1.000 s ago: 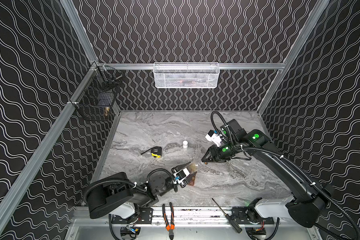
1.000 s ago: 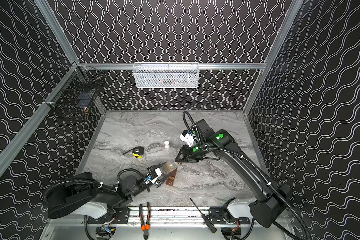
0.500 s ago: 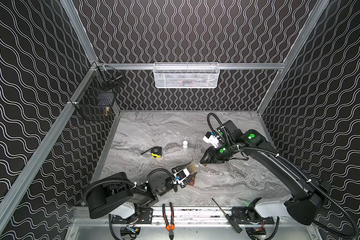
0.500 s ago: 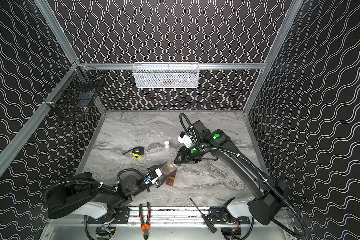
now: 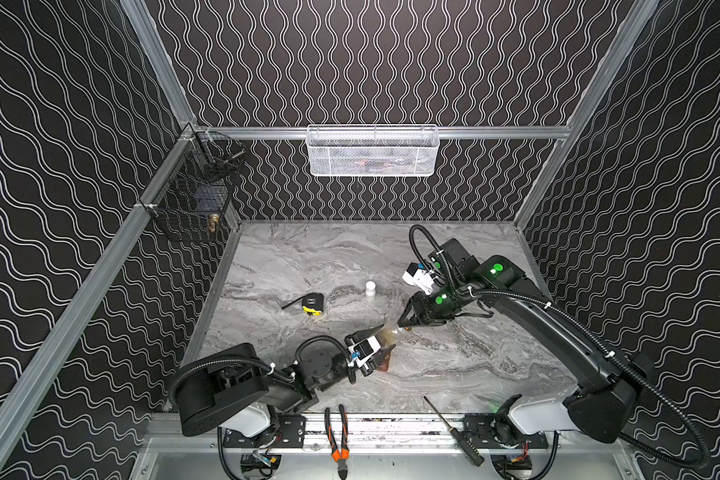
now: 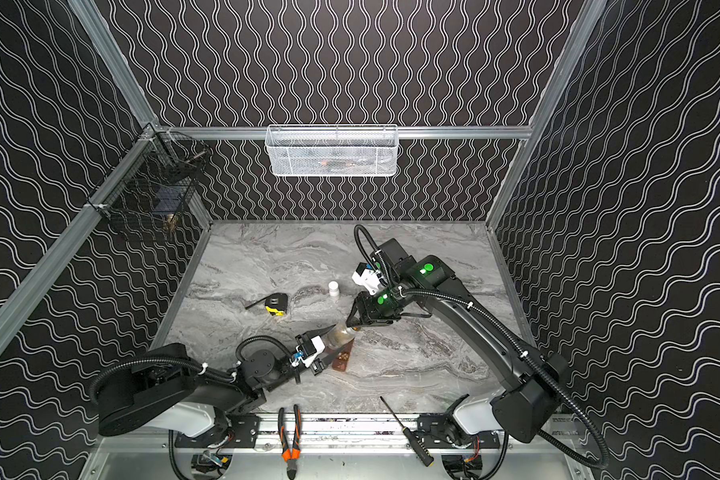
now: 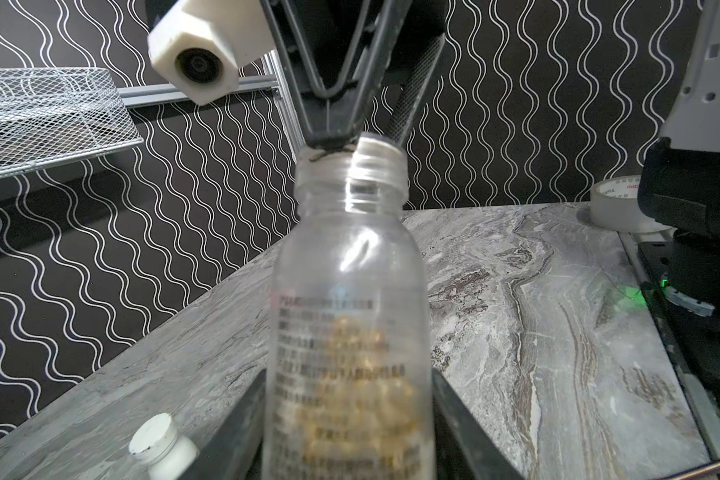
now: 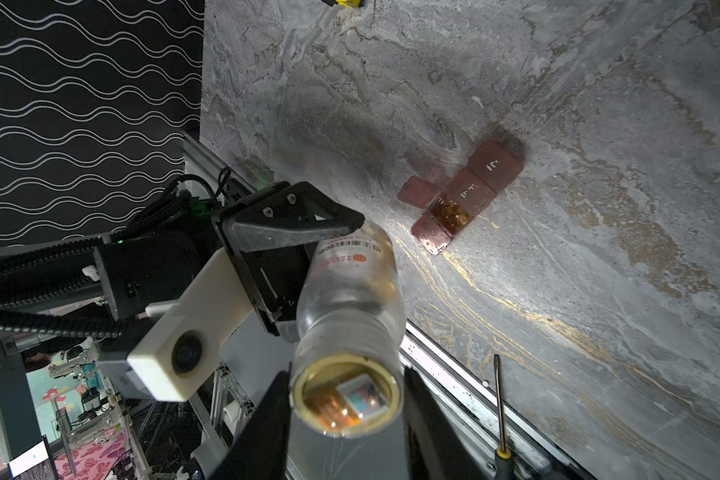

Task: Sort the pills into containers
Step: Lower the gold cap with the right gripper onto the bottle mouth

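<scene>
Marbled grey tabletop (image 5: 474,365); left claw (image 5: 385,341) grips a clear cylindrical bottle (image 7: 350,291), right claw (image 5: 403,325) seemingly clamped on its threaded neck.

The bottle (image 5: 388,333) is held over the table (image 5: 474,365) near the middle of its front edge, and the containers (image 8: 474,189) are laid on the table just below it. A small white bottle is set behind them, with the tape measure (image 5: 312,303) to its left.

on the marbled desk (image 6: 433,357) the left gripper (image 6: 338,337) clasps a tilted clear bottle (image 6: 336,336) just beside the reddish-brown containers (image 6: 341,361), while the right gripper (image 6: 355,328) sits at its mouth.
</scene>
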You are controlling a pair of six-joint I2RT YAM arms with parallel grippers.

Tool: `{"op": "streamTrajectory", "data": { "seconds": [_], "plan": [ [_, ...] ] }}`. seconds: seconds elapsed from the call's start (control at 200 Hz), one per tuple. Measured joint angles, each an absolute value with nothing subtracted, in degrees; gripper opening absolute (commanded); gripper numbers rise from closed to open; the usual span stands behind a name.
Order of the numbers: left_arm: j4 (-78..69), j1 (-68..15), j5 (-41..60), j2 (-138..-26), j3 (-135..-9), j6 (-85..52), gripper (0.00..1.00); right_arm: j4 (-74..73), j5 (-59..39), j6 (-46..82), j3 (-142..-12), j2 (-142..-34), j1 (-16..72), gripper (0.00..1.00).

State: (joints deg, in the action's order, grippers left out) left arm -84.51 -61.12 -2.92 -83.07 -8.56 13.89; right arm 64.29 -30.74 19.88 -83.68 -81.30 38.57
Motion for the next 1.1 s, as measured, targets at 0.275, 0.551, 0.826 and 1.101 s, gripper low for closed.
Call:
{"op": "streamTrajectory", "data": {
  "seconds": [0.275, 0.551, 0.826, 1.101],
  "plan": [
    [-82.89, -61.12, -2.66, -82.78, -8.71, 13.93, 0.00, 66.17, -29.61, 18.52, -84.90, -82.72, 39.24, 0.35],
    [-82.43, -62.48, -5.48, -83.02, -9.32, 15.40, 0.00, 65.87, -27.70, 20.88, -84.60, -82.54, 40.16, 0.35],
    [-79.24, -64.10, -10.98, -83.42, -10.55, 19.99, 0.00, 61.69, -27.53, 30.72, -80.44, -81.01, 40.12, 0.34],
    [-79.02, -64.18, -12.60, -83.42, -10.70, 21.89, 0.00, 61.10, -27.38, 34.92, -80.51, -81.14, 40.05, 0.43]
  ]
}}
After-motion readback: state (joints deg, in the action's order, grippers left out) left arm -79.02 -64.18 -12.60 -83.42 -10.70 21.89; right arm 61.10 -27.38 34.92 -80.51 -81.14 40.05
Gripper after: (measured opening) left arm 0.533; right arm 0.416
